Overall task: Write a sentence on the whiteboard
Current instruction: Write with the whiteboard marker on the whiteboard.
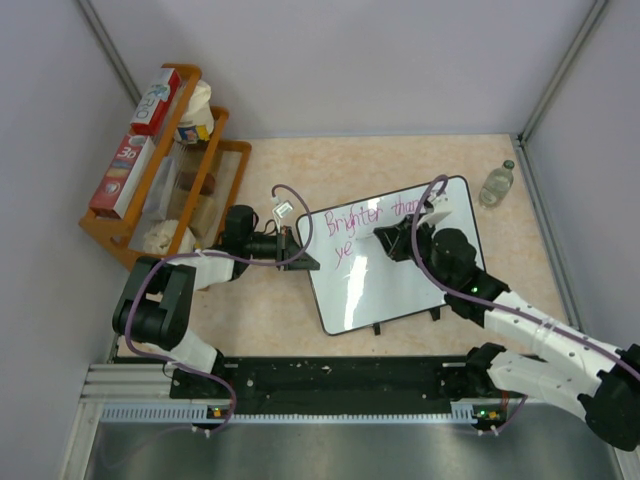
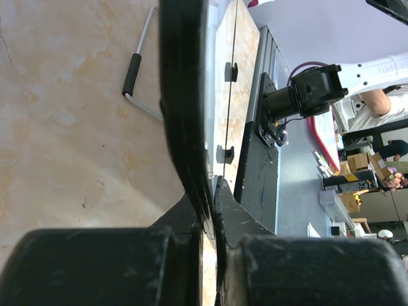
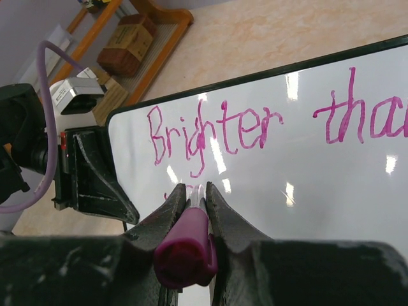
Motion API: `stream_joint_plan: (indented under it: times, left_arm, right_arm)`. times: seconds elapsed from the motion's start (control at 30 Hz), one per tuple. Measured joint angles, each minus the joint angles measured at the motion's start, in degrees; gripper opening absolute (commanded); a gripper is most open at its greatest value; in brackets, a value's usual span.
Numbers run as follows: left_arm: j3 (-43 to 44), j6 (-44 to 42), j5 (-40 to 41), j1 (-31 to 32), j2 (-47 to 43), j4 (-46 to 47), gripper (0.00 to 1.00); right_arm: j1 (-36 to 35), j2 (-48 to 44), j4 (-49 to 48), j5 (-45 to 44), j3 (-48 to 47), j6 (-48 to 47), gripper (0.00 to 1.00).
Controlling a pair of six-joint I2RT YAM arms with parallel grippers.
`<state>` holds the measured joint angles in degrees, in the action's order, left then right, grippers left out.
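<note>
The whiteboard (image 1: 400, 285) lies tilted on the table's middle. The sentence (image 1: 365, 218) in pink marker reads "Brighter than", with "ye" on a second line below. My left gripper (image 1: 300, 245) is shut on the board's left edge; in the left wrist view its fingers (image 2: 213, 191) clamp the black frame (image 2: 185, 115). My right gripper (image 1: 385, 243) is over the board, shut on a magenta marker (image 3: 188, 242). The marker tip is between the fingertips (image 3: 194, 191) on the whiteboard (image 3: 306, 185), just below "Brighter" (image 3: 217, 131). In the right wrist view the gripper hides most of the second line.
A wooden rack (image 1: 160, 170) with boxes and bags stands at the back left. A small clear bottle (image 1: 497, 183) stands at the back right near the wall. The black base rail (image 1: 340, 385) runs along the near edge. A thin metal rod with a black sleeve (image 2: 132, 73) is behind the board.
</note>
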<state>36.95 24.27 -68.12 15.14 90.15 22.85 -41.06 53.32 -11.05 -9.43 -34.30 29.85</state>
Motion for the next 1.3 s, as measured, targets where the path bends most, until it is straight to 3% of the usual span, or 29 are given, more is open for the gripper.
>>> stream_joint_plan:
  times: [1.3]
  left_arm:
    - [0.0,0.0,0.0,0.0,0.0,0.0,0.00]
  right_arm:
    - [0.1,-0.7,2.3,0.5,1.9,-0.3,0.00]
